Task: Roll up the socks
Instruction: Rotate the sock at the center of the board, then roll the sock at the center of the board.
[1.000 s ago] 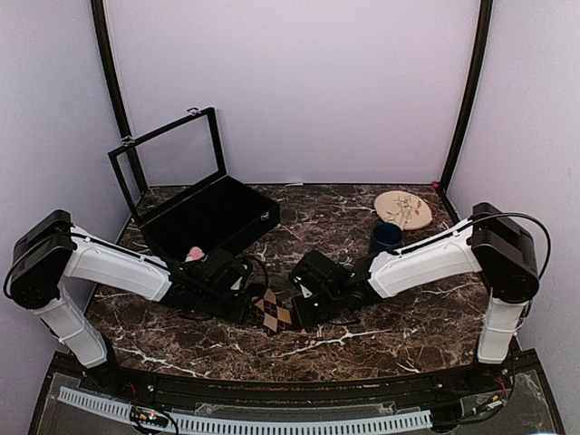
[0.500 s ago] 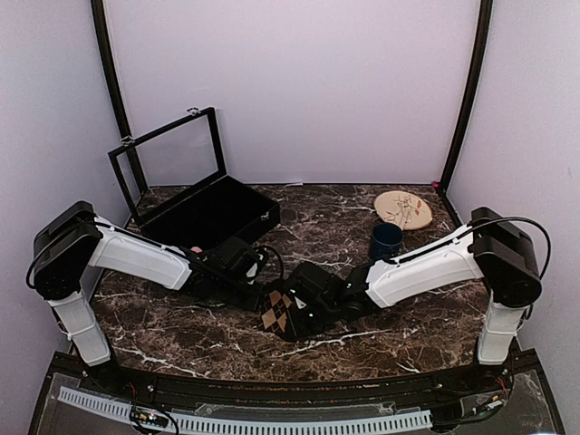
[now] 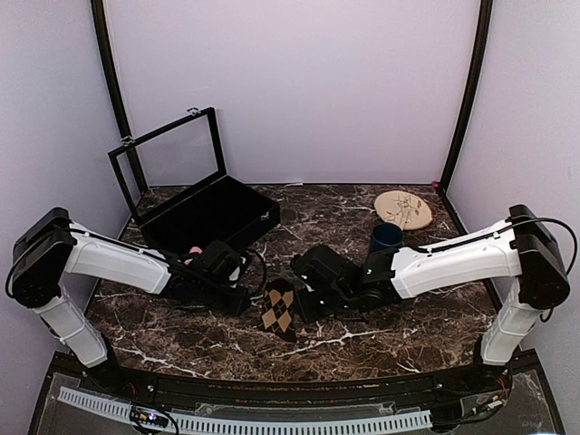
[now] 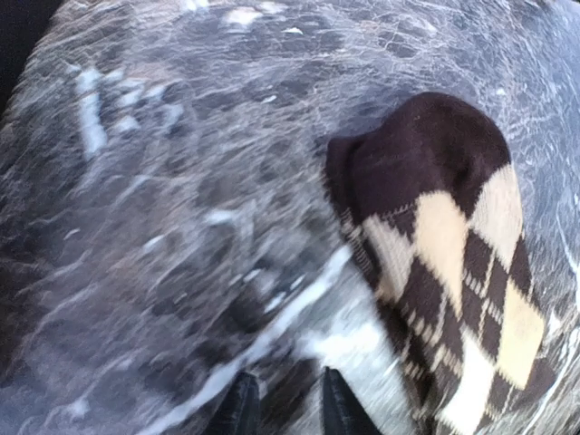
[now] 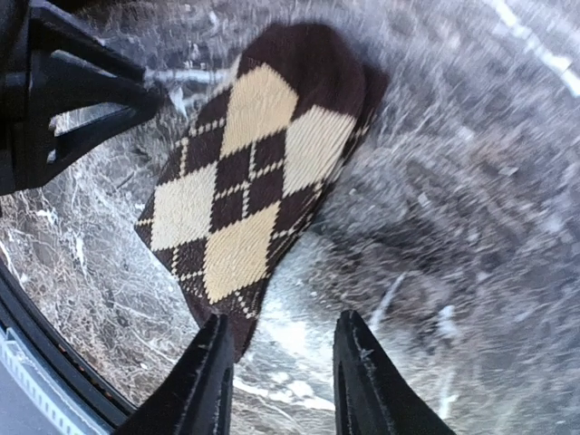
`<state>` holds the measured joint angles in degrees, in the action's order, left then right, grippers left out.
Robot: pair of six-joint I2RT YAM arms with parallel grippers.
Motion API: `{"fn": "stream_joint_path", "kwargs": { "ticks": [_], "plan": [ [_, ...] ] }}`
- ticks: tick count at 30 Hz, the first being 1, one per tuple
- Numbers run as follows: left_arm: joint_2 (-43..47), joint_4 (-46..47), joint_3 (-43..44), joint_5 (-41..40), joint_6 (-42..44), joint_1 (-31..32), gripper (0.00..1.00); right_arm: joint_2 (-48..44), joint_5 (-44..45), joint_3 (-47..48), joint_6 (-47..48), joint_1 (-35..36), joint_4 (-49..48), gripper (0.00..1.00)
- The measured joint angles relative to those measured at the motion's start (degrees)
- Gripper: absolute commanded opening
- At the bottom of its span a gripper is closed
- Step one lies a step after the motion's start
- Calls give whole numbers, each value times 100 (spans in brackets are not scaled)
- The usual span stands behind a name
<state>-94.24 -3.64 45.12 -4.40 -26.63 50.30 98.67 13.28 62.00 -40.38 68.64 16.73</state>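
Observation:
A brown and cream argyle sock (image 3: pixel 279 309) lies flat on the marble table (image 3: pixel 381 335) between my two grippers. In the left wrist view the sock (image 4: pixel 444 245) lies right of my left gripper (image 4: pixel 285 410), whose fingers stand slightly apart with only marble between them. In the right wrist view the sock (image 5: pixel 249 172) lies just ahead and left of my open, empty right gripper (image 5: pixel 283 381); its cuff end reaches the left finger (image 5: pixel 210 376). From above, the left gripper (image 3: pixel 246 302) and the right gripper (image 3: pixel 306 302) flank the sock. No second sock shows apart.
A black case (image 3: pixel 208 216) with its lid raised stands at the back left, something pink (image 3: pixel 193 254) at its near edge. A dark blue cup (image 3: pixel 385 238) and a round wooden plate (image 3: pixel 403 210) stand at the back right. The left arm shows in the right wrist view (image 5: pixel 63 100).
Both grippers were tight against the sock half a second ago and have begun to open, the right one lifting. The sock now lies flat and turned lengthwise toward the near edge.

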Motion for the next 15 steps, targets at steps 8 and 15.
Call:
{"fn": "stream_joint_path", "kwargs": {
  "ticks": [8, 15],
  "plan": [
    [1342, 96, -817, -210, 66, -24, 52, -118, 570, 2, 1147, 400, 354, 48],
    [2391, 525, -1495, -181, 76, -22, 56, -118, 894, 4, 2070, 901, 616, 51]
  ]
}}
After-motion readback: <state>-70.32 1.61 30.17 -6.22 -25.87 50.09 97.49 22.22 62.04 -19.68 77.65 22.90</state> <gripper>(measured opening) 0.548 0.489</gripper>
